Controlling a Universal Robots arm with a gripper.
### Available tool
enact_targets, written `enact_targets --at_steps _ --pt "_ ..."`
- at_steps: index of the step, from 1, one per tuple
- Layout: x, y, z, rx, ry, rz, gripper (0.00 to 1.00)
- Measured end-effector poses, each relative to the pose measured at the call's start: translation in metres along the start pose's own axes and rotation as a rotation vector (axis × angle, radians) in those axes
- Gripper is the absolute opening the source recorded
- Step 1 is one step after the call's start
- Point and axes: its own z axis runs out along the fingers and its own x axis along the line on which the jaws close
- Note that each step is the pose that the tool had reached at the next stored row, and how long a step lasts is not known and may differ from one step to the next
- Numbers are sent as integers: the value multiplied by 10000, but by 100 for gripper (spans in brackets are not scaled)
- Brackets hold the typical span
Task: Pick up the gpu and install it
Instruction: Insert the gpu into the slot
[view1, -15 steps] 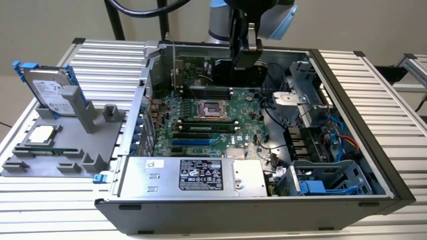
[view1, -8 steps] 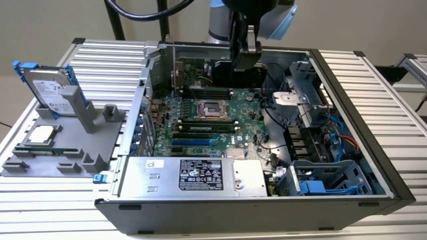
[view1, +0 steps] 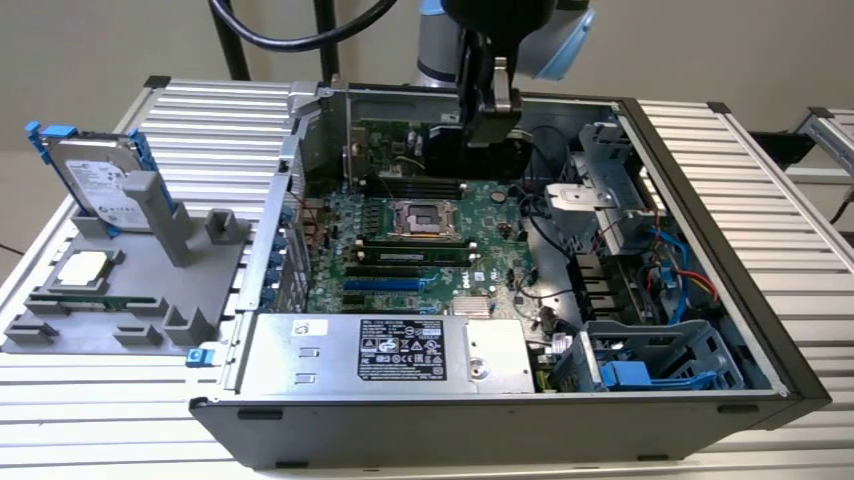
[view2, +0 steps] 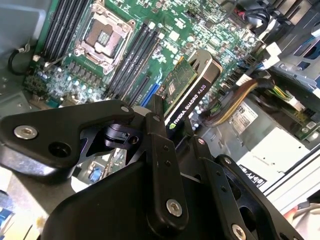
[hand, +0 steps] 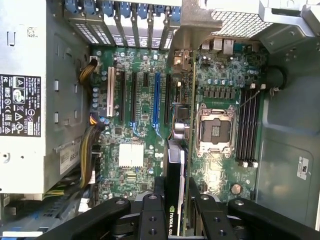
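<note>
The gpu (view1: 495, 152) hangs inside the open computer case (view1: 694, 180), above the green motherboard (view1: 400, 250), with my gripper (view1: 490, 105) shut on it. In the second wrist view the gpu (view2: 192, 97) runs out from between the black fingers (view2: 159, 135), its green board on one face and its black cooler on the other. The first wrist view has the gpu (hand: 173, 167) edge-on over the board, between the CPU socket (hand: 216, 131) and the expansion slots (hand: 156, 100). Its silver end bracket (hand: 192, 30) reaches toward the case's rear slot openings. My gripper (hand: 176, 200) clamps its near end.
A power supply (view1: 387, 350) fills the case's front. Cables and drive bays (view1: 627, 290) crowd the exterior view's right. Outside the case, on the exterior view's left, a grey fixture (view1: 120, 310) carries a hard drive in a blue frame (view1: 100, 180) and a square CPU chip (view1: 83, 266).
</note>
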Motion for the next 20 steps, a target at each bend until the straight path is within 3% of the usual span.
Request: enact_targets --at_steps 20 --pt "-47 7 72 9 -1 -14 0"
